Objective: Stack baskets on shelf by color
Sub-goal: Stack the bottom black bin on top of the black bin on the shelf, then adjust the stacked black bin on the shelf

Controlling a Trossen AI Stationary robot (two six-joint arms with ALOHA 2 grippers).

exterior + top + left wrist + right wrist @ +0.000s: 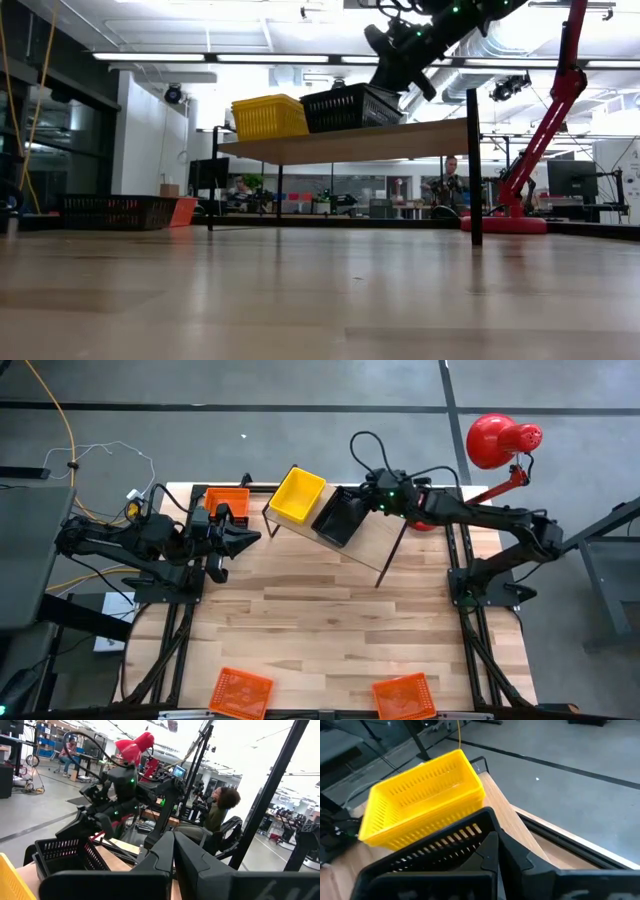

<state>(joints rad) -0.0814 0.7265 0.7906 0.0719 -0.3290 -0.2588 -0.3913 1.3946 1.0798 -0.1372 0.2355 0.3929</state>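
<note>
A light wooden shelf (372, 545) on thin black legs stands at the table's far middle. On it a yellow basket (297, 495) (420, 805) sits toward the left, and a black basket (338, 520) (350, 107) lies right beside it. My right gripper (366, 501) (496, 851) reaches in from the right and is shut on the black basket. My left gripper (243, 538) (173, 851) hovers shut at the table's left side, holding nothing. Just beyond it an orange basket (226, 500) rests on the table next to a black one (115, 211). My right gripper pinches the black basket's far end wall at its rim (479, 831), one finger (487, 857) on each face of the wall. It comes slanting down from the upper right (395, 55). The basket's bottom rests on the shelf board.
Two more orange baskets (240, 692) (405, 696) lie at the table's near edge. A red desk lamp (497, 442) stands at the far right corner behind the right arm. People sit in the room beyond (220, 807). Bare planks fill the table's middle (320, 630).
</note>
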